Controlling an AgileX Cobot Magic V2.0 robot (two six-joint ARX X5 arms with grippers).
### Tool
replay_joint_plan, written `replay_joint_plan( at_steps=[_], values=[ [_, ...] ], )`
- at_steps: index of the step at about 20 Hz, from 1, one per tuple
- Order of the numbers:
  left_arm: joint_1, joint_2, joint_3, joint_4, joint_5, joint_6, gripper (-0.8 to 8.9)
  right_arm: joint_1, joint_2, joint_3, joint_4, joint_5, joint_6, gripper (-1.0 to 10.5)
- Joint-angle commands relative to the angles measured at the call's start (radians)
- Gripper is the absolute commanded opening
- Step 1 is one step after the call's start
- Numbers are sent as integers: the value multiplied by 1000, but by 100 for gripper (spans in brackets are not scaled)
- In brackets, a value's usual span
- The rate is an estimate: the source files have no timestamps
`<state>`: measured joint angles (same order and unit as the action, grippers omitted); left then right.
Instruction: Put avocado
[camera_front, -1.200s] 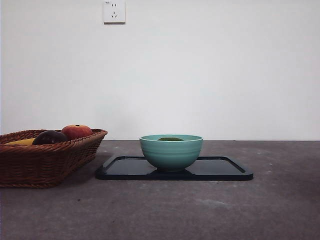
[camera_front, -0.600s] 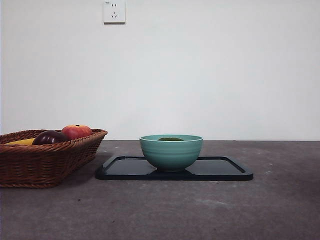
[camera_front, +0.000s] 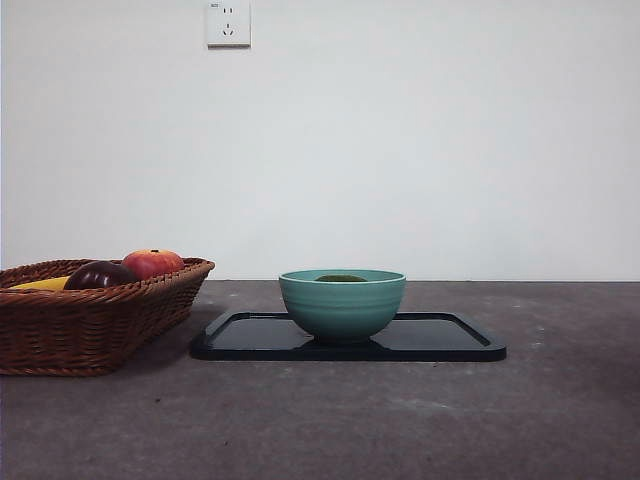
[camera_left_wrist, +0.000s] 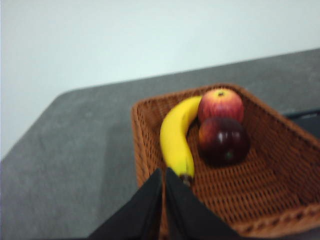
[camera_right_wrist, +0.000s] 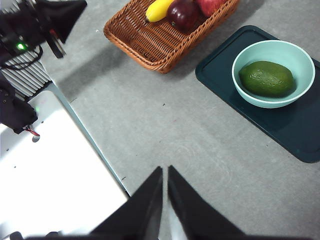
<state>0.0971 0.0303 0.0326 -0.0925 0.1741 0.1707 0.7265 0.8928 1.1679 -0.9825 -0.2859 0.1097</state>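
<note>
Avocado (camera_right_wrist: 266, 78): lies on its side in the bowl (camera_right_wrist: 295, 52) on the tray (camera_right_wrist: 295, 132), well apart from both claws.
Long axis: level, running across the bowl.
Right claw (camera_right_wrist: 165, 172): clenched, empty, over bare surface (camera_right_wrist: 190, 130).
Left claw (camera_left_wrist: 163, 175): clenched, empty, at the basket (camera_left_wrist: 280, 165).
Hidden: front view shows only the avocado's top (camera_front: 341, 278) above the rim.

Nothing is changing across the front view: no fruit, dish or arm is moving between the earlier pictures and now.
</note>
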Motion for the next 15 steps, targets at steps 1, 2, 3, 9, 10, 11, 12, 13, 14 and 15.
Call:
replay_joint_plan(
  at_steps=[1,2,3,9,10,11,12,13,14,15],
  values=[
    [2,-25,-18,-9,-10,-3,11,9,7,8,10,-1,6,7],
    [2,-27,-21,-21,-10,-3,11,9,7,8,10,-1,6,7],
    [2,-27,-21,-32,-10,-4,11,9,7,8,10,-1,6,6],
    [1,-27,-21,-88,-10,-30,11,9,7,8,10,-1,6,7],
    [1,-27,-21,-88,-10,-30,11,9,7,8,10,-1,6,7],
    [1,-27,-21,-88,-10,-30,11,9,7,8,10,-1,6,7],
    [1,-27,-21,-88,-10,-30,11,9,7,8,10,-1,6,7],
    [1,-27,-21,-88,-10,-30,11,9,7,8,10,-1,6,7],
    [1,-27,-21,-88,-10,-30,11,9,7,8,10,-1,6,7],
    [1,-27,-21,-88,-10,-30,11,9,7,8,10,-1,6,7]
  ],
)
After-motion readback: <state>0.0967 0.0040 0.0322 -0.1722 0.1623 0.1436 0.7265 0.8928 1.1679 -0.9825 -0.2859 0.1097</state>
